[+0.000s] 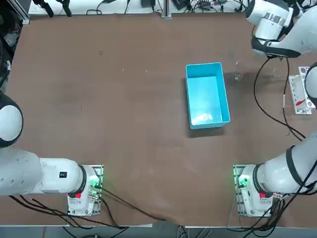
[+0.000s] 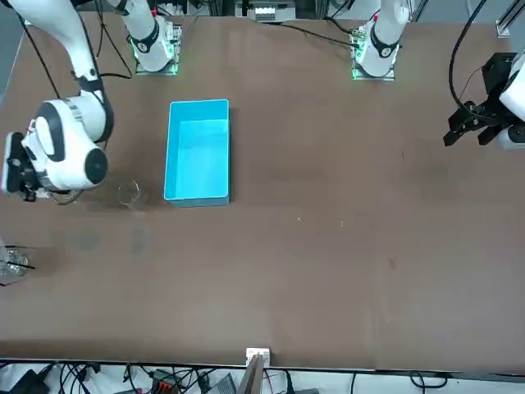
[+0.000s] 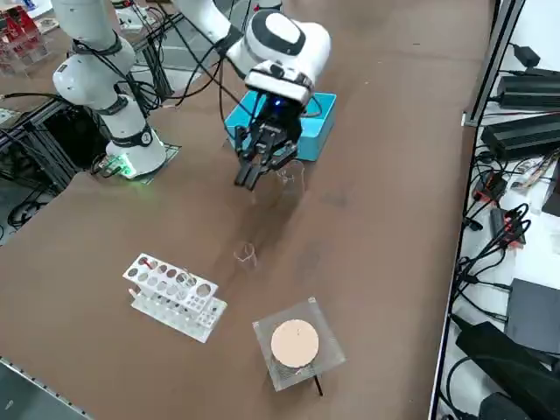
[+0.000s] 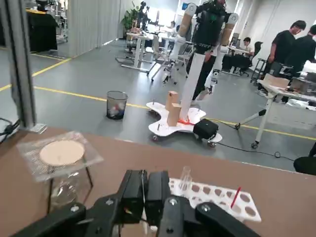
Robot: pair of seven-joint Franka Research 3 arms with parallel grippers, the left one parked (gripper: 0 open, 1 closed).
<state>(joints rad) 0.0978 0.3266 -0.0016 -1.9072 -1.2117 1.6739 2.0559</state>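
My right gripper (image 3: 248, 179) hangs above the table's far right part with its fingers (image 4: 134, 190) nearly closed, most likely on something thin that is hard to see. A small clear glass beaker (image 3: 291, 175) stands on the table just beside it, between the gripper and the blue bin (image 3: 322, 122). The open blue bin (image 1: 207, 94) looks empty. In the top view the arm's white wrist (image 1: 267, 22) hides the gripper. The wrist view looks past the fingers to a white test-tube rack (image 4: 217, 197) and a mesh stand (image 4: 60, 153) with a round tan disc.
The test-tube rack (image 3: 175, 293) lies near the table's right edge, with a small clear vial (image 3: 246, 254) standing between it and the gripper. The mesh stand (image 3: 296, 343) is beside the rack. People stand in the room beyond the table (image 4: 291, 42).
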